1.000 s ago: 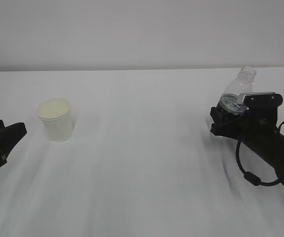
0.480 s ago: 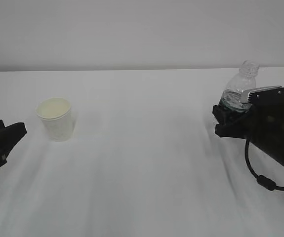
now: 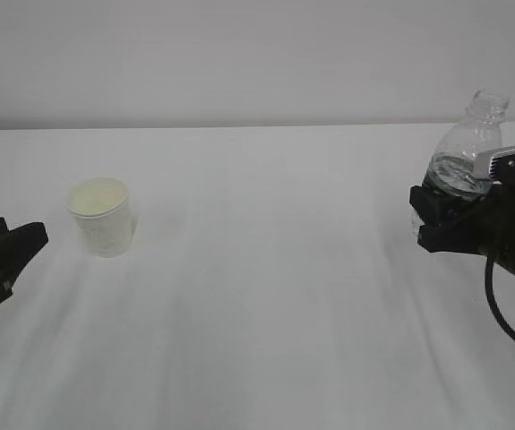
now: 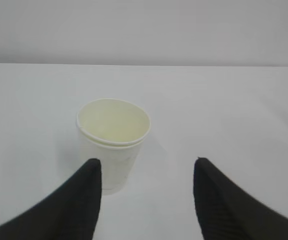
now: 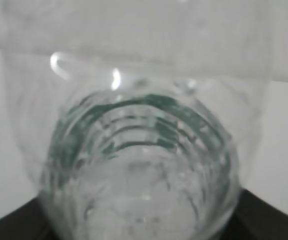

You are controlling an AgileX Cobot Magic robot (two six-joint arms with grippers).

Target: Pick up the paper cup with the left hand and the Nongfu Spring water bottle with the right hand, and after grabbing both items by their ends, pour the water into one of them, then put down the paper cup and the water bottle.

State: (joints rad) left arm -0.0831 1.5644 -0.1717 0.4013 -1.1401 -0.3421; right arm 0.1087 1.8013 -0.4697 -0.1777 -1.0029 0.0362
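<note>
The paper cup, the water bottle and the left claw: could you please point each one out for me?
paper cup (image 4: 114, 150), left wrist view, outer wall.
water bottle (image 3: 468, 148), exterior view, clear shoulder.
left claw (image 4: 146, 197), left wrist view, gap between fingertips.

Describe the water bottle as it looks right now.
The Nongfu Spring water bottle is small, clear ribbed plastic with a dark green band, its neck capless. It stands nearly upright, leaning slightly right, at the table's far right. The right hand is clamped around its lower body. Water shows inside; whether its base touches the table is hidden.
</note>
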